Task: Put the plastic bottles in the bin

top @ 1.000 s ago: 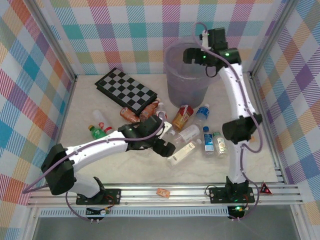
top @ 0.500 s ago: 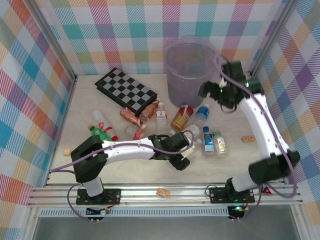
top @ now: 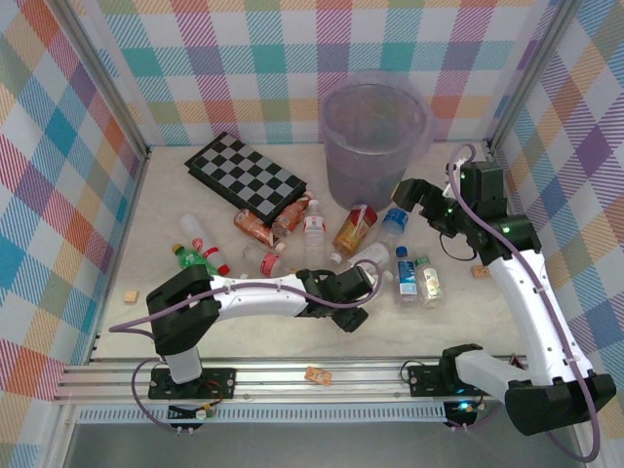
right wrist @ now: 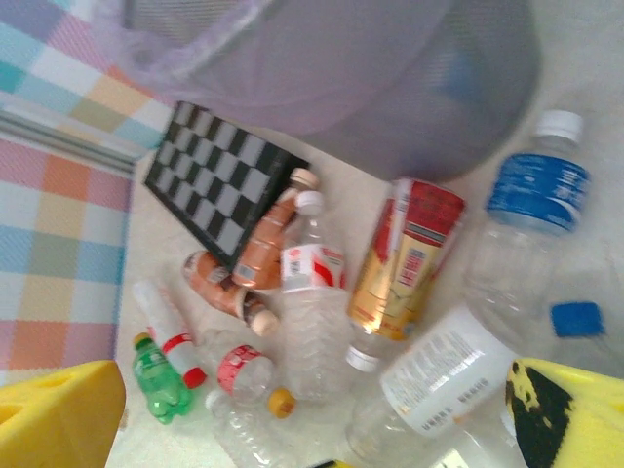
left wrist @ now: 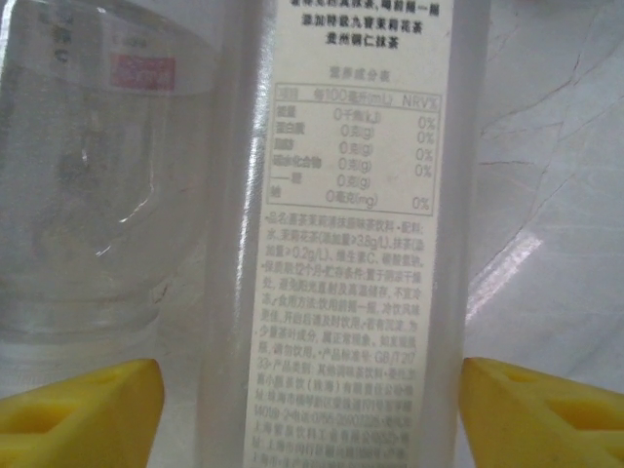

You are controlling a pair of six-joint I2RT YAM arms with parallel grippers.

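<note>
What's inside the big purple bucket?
Looking down into the bin, its hazy purple walls and floor show. No bottle stands out in there, but the cloudy plastic and shadow hide the bottom, so something could be lying there.

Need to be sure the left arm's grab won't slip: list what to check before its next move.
1. The white-labelled bottle sits centred in the left gripper: ok.
2. Jaws closed on it: not ok, a gap shows on one side.
3. The neighbouring clear bottle is out of the jaws' way: cannot tell.
4. The bin is upright, mouth open: ok.
5. The right gripper is open and empty: ok.
</note>
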